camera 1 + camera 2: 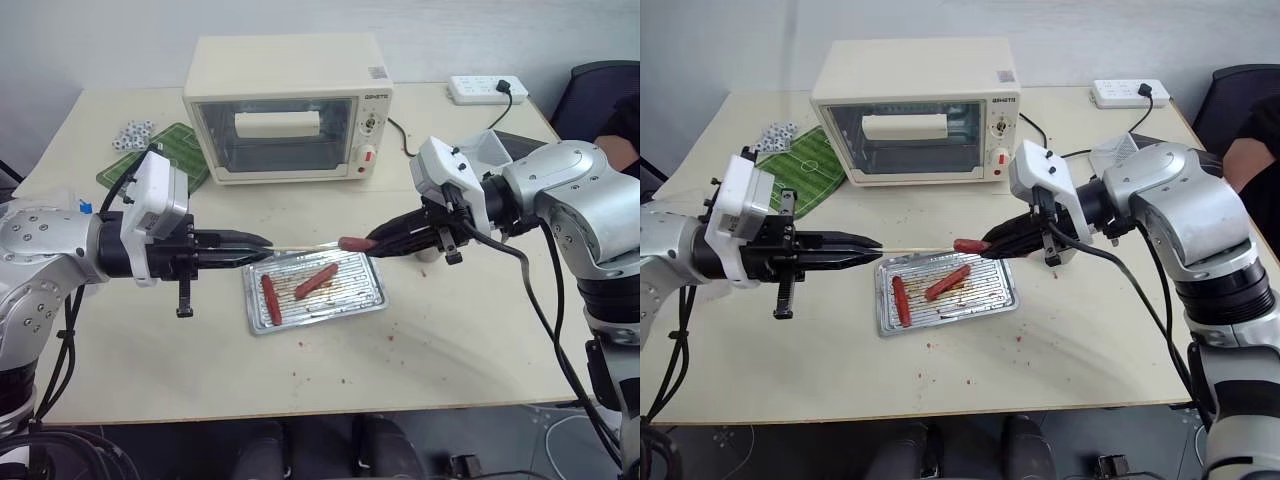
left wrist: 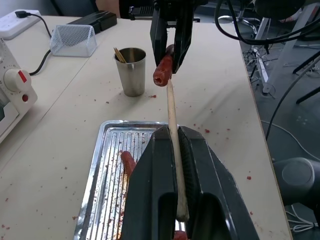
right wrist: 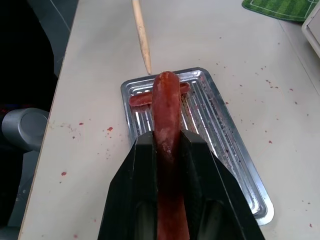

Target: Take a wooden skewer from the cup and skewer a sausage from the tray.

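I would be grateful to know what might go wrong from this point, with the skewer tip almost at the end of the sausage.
1. The wooden skewer tip sits slightly beside the sausage end, so it may glance off.
2. The right gripper holds the sausage only at its rear; a push could slide it back or bend it.
3. If it slips, it could miss the tray below.

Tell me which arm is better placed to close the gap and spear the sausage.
Left, probably. Its fingers grip the wooden skewer with the tip aimed at the sausage end, just short of it. The right fingers only need to hold the sausage steady.
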You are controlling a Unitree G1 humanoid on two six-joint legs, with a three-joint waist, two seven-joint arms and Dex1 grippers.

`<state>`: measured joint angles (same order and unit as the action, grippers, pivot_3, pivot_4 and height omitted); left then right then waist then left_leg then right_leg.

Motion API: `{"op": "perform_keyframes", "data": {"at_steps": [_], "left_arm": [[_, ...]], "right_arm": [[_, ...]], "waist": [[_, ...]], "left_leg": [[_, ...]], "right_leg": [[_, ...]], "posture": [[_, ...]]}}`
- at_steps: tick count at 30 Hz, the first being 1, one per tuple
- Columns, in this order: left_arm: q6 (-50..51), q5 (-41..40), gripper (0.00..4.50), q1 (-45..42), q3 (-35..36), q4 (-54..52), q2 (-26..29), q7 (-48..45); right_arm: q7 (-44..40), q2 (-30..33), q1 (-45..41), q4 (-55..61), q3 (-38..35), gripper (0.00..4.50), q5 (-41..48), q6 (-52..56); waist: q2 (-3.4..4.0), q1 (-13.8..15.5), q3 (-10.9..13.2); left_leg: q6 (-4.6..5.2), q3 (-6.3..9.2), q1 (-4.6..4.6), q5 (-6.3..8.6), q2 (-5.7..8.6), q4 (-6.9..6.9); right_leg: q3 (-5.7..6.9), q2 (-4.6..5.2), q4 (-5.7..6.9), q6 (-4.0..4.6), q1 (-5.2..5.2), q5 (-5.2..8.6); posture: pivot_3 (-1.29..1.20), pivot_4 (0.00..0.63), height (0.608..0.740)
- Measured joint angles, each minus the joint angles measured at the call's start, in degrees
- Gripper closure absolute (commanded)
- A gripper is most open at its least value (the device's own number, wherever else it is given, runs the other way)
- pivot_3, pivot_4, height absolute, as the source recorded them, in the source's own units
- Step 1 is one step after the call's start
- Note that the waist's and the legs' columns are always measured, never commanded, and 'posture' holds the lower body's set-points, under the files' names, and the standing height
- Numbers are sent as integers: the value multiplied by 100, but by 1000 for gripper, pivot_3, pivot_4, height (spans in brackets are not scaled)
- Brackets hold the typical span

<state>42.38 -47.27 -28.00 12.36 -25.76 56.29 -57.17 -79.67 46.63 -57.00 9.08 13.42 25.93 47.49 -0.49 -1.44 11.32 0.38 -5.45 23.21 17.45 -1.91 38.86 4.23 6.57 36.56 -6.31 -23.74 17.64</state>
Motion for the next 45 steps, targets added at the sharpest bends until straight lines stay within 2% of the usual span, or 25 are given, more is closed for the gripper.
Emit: {"op": "perform_keyframes", "data": {"at_steps": [45], "left_arm": [[-192,131,4500,-163,-156,230,41,-235]], "right_arm": [[70,48,-1,152,-10,3910,64,0]], "waist": [[0,0,0]], "left_leg": [[1,0,1,0,1,3]], "right_leg": [[0,0,4,0,0,0]], "posture": [[0,150,740]]}}
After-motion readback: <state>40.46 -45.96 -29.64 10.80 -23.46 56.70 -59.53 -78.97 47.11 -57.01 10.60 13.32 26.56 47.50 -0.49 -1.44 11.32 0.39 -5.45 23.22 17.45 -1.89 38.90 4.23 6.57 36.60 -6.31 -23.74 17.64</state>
